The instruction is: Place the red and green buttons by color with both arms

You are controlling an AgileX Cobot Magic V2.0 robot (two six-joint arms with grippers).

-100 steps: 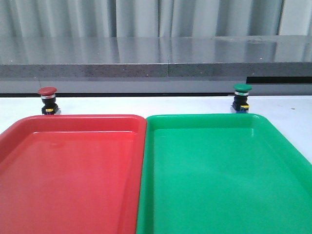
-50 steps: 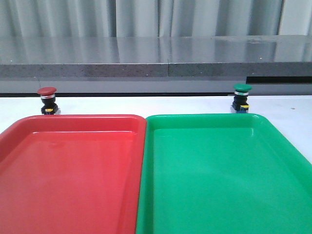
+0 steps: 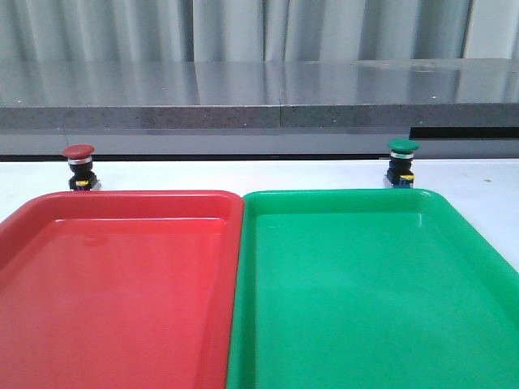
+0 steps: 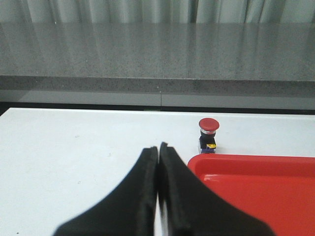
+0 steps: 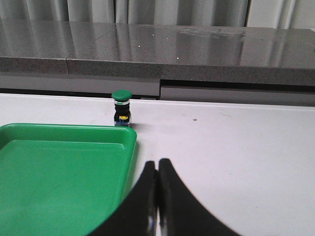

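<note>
Left pincer (image 4: 158,147): fingers pressed together, tips meeting with only a thin seam between, nothing pinched, nothing touched. Hovering over bare white bench (image 4: 74,147), just off the near-left corner of the red tray (image 4: 256,182). Right pincer (image 5: 157,163): likewise pressed together, empty, above the bench beside the outer edge of the green tray (image 5: 59,167). Neither pincer visible in the front view.

Red-capped push button (image 3: 79,167): upright on the bench just behind the far-left corner of the red tray, close to its rim; touching or not, cannot tell. Silver ring under the cap, black body, yellow tab. From the left wrist, seen ahead of the fingertips and to one side, standing at the tray's far corner.

Green-capped push button (image 3: 402,163): upright on the bench just behind the far edge of the green tray, toward its right corner. Same build, yellow tab showing. From the right wrist, seen beyond the tray's far corner, well ahead of the fingertips.

Trays side by side, long rims touching or nearly so down the middle, both with raised rims and rounded corners, nothing lying in either. Open white bench outside each tray and in a strip behind them, bounded at the back by a grey speckled ledge (image 3: 259,113). Pale curtain (image 3: 243,28) behind that.

No readable writing, brand or label anywhere; yellow tabs too small to read.
</note>
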